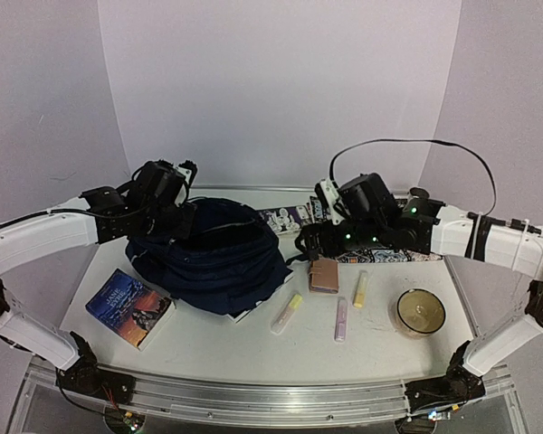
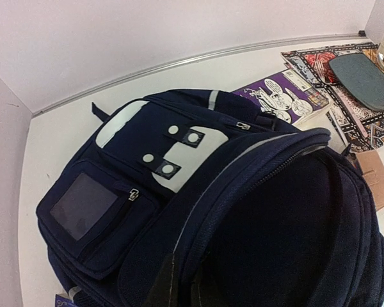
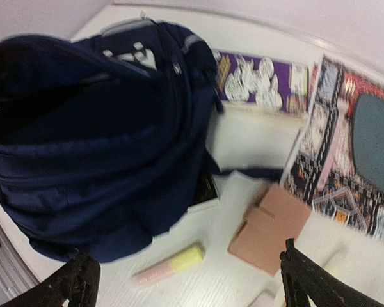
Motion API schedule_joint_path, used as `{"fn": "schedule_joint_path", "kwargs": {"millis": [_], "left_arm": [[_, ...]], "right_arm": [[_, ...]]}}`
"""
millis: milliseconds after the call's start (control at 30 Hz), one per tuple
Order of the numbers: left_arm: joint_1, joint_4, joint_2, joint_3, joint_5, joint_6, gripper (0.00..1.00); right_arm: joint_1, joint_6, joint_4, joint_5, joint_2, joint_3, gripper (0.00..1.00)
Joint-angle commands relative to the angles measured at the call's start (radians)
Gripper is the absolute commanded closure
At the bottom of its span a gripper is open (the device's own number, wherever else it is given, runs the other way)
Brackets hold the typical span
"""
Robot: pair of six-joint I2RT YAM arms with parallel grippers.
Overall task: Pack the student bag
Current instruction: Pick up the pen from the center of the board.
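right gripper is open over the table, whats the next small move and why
Probably lower the right gripper onto the pink and yellow highlighter. Its jaws stand open, and the highlighter lies on the table right between them, outside the student bag, whose mouth appears open beside it.

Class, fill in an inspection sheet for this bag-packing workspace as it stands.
Surface: white table, partly covered.
Job's things: student bag, lying centre-left, mouth open.
Clutter: book, markers, brown box, round container, patterned mat, comic.
Grippers: left gripper shut at the bag's rim; right gripper jaws open, empty.
Cables: black cable arching over right arm.
Surroundings: plain pale walls.
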Motion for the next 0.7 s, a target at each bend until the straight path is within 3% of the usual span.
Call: {"fn": "schedule_joint_path", "kwargs": {"millis": [0,267,667], "left_arm": [[0.007,0.059,-0.005,0.000,0.068,-0.094,1.00],[0.007,0.067,-0.020,-0.067,0.214,-0.141,1.00],[0.007,0.110,-0.049,-0.168,0.366,-0.206,1.00]], "right_arm": [[0.003,0.255,-0.184,0.047,-0.020,-0.062,0.03],[-0.008,0.510,-0.371,0.035,0.059,-0.135,0.12],[-0.020,0.597,-0.250,-0.048,0.220,-0.223,0.42]]}}
